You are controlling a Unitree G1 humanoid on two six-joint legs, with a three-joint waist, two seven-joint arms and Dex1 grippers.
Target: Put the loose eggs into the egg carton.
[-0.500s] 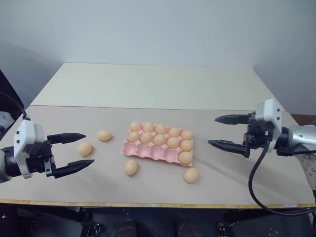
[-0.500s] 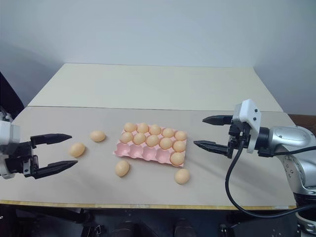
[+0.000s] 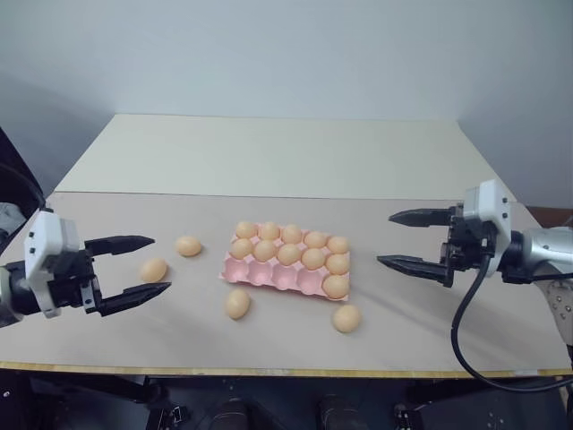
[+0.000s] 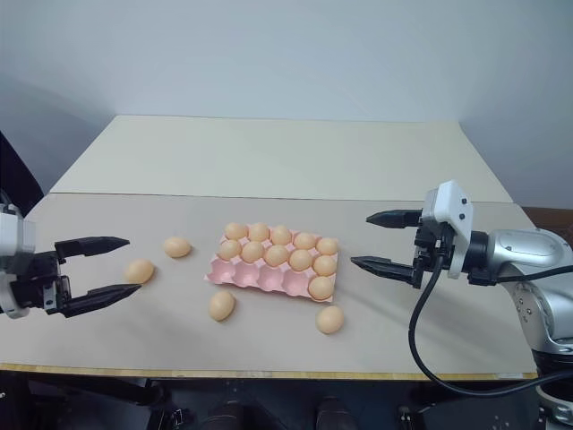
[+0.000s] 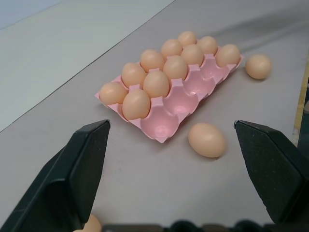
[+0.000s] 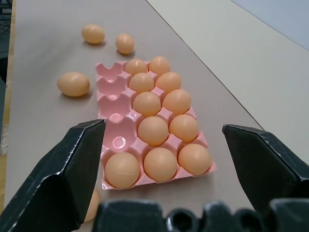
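The egg carton [image 3: 286, 262] sits mid-table with eleven eggs seated and four cups bare along its near row. Four loose eggs lie on the table: two left of the carton [image 3: 154, 270] [image 3: 188, 245], one near its near-left corner [image 3: 237, 304], one at its near-right corner [image 3: 346, 318]. The left gripper [image 3: 132, 266], jaws wide apart and empty, points right at the leftmost egg, which shows between its fingertips, long axis slanting. The right gripper [image 3: 418, 242], also spread and empty, hangs right of the carton, farther from any loose egg. Since the earlier frame the left gripper has moved slightly toward the back of the table; eggs unmoved
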